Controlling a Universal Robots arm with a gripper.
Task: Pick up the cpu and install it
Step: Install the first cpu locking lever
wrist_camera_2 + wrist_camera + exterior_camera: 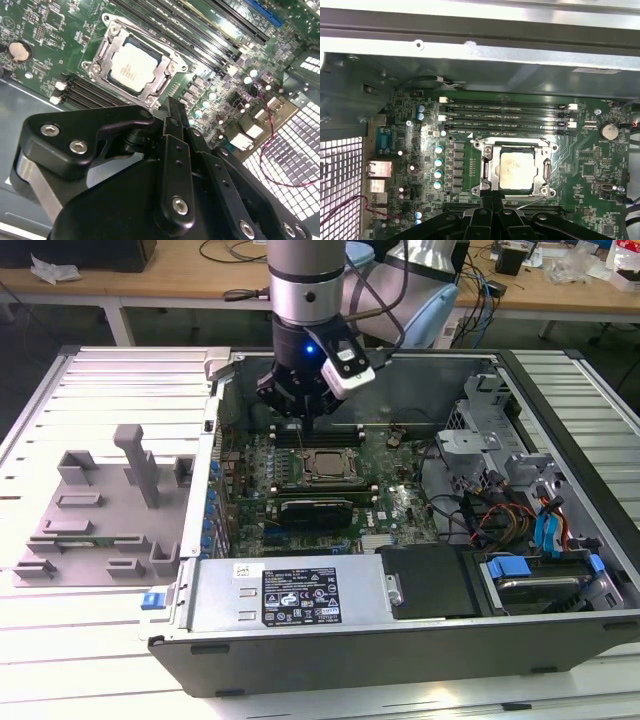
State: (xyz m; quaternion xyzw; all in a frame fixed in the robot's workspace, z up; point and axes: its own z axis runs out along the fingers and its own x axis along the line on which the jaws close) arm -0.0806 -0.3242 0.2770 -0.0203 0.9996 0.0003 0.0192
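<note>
There's the cpu [518, 170], lying flat inside its socket frame [487, 172] on the motherboard [590, 170]. The gripper [493, 202] hangs just beside the frame, claw pressed together, pinching nothing. Placement looks done to me; pulling clear calls for a straight lift.

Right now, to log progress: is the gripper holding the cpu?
No: in the first wrist view the cpu lies flat in the motherboard socket, not in the gripper.
</note>
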